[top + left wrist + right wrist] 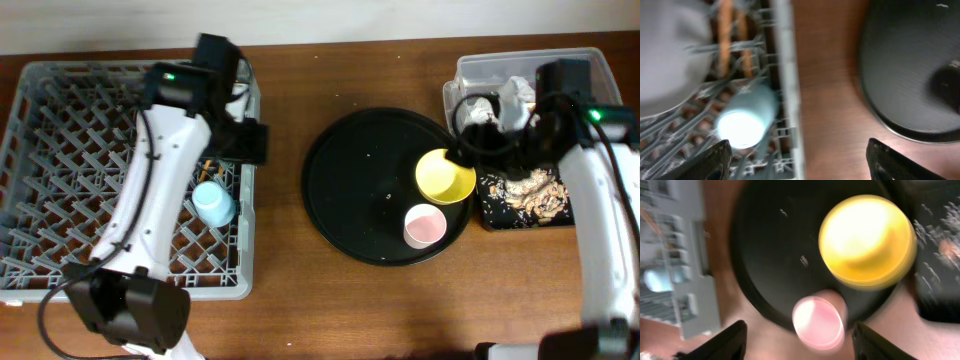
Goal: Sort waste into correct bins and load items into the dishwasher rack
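We see the brown wooden desk (290,290) carrying three groups of things. On the left stands the grey dishwasher rack (60,130), its lattice floor set with rows of upright pegs. The small blue cup (213,203) stands upside down among the pegs near the rack's right wall, and the thin wooden chopsticks (732,40) rest just beyond it. In the left wrist view a pale blurred shape fills the rack's far corner; it may be the plate, but the view is too soft to say.

The left arm reaches across the rack and hides much of its right half. The left end effector (800,162) hangs above the rack's right wall, fingers spread wide and holding nothing.

In the middle sits the large round black tray (370,170), dotted with a few crumbs. The yellow bowl (445,177) stands upright at its right edge, and the pink cup (424,225) stands just in front of it, mouth up.

On the right, the clear tub (590,70) holds crumpled white napkins (515,95). Just before it, the small black tray (495,215) carries beige-brown food scraps (535,190).

The right end effector (800,342) hovers over the bowl's side of the round tray, fingers spread apart, gripping nothing.
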You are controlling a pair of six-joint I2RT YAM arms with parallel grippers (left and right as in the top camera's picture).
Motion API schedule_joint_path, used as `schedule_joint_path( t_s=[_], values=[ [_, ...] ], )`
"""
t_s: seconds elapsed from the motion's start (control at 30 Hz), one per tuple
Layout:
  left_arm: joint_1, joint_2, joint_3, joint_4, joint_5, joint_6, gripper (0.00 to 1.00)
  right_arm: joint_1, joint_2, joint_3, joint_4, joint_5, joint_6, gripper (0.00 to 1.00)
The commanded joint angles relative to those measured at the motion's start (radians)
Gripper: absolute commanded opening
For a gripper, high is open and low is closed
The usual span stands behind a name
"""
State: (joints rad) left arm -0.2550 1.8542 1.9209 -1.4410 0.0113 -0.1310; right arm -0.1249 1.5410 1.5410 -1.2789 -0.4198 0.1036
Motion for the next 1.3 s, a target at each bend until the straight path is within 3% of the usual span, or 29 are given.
schedule_joint_path(
  t_s=[0.0,0.1,0.2,0.3,0.47,0.57,0.6,0.7,0.8,0.93,1.0,1.03,1.1,1.17,1.27],
  values=[
    [-0.095,-0.022,0.009,0.037,0.049,0.016,0.85,0.034,-0.029,-0.004,-0.116,0.238,0.071,0.67],
    [-0.13,-0.022,0.008,0.089,0.05,0.015,0.85,0.071,-0.028,-0.112,-0.116,0.244,0.071,0.59],
    [-0.13,-0.022,0.008,0.125,0.053,0.011,0.85,0.131,-0.028,-0.324,0.042,0.208,0.101,0.41],
    [-0.13,-0.022,0.008,0.14,0.071,0.012,0.85,0.146,-0.025,-0.426,0.174,0.229,0.146,0.34],
    [-0.137,-0.022,0.008,0.144,0.079,0.012,0.85,0.146,0.016,-0.518,0.309,0.26,0.168,0.3],
    [-0.147,-0.022,0.008,0.146,0.079,0.011,0.85,0.146,0.031,-0.518,0.318,0.265,0.167,0.14],
    [-0.151,-0.022,0.008,0.148,0.079,0.011,0.85,0.146,0.037,-0.518,0.318,0.272,0.168,0.04],
    [-0.151,-0.022,0.008,0.151,0.084,0.011,0.84,0.146,0.026,-0.508,0.315,0.221,0.167,0.04],
    [-0.148,-0.022,0.008,0.168,0.233,0.013,0.83,0.128,-0.051,-0.443,0.322,-0.057,0.106,0.04],
    [-0.084,-0.022,0.008,0.176,0.655,0.119,0.87,0.045,-0.108,-0.432,0.5,-0.553,0.065,0.04],
    [-0.029,-0.022,0.008,0.172,0.956,0.245,0.87,0.046,-0.091,-0.432,0.615,-0.719,0.07,0.04],
    [-0.01,-0.022,0.008,0.163,1.08,0.304,0.91,0.046,-0.079,-0.432,0.674,-0.795,0.075,0.04],
    [0.014,-0.022,0.008,0.133,1.254,0.406,0.92,0.046,-0.066,-0.432,0.772,-0.885,0.106,0.04],
    [0.017,-0.022,0.008,0.117,1.375,0.475,0.94,0.046,-0.064,-0.432,0.898,-0.978,0.154,0.04],
    [0.01,-0.022,0.008,0.119,1.404,0.478,0.95,0.069,-0.064,-0.432,1.08,-0.991,0.286,0.04]
  ],
)
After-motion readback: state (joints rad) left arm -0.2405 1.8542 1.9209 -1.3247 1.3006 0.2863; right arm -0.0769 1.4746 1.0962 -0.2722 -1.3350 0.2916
